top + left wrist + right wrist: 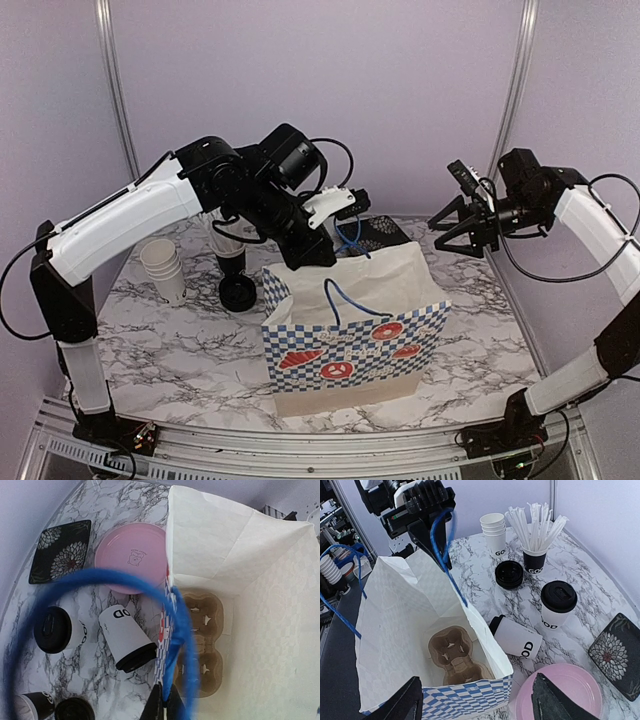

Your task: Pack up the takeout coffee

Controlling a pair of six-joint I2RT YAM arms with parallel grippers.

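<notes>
Two white takeout coffee cups with black lids stand outside the bag. One lies on its side [517,637] against the bag wall and also shows in the left wrist view [125,637]. The other stands upright [558,605], also seen from the left wrist [57,630]. The top view hides both. The open checkered paper bag [350,330] holds a brown cup carrier [457,660] on its bottom. My left gripper [163,706] is shut on the bag's blue rope handle [180,630] and holds it up [338,243]. My right gripper [480,705] is open and empty to the right of the bag.
A pink plate [560,695] and a black floral plate [615,655] lie beyond the cups. A black cup of white straws [535,560], a loose black lid [509,574] and a stack of plain white cups [493,532] stand at the table's left.
</notes>
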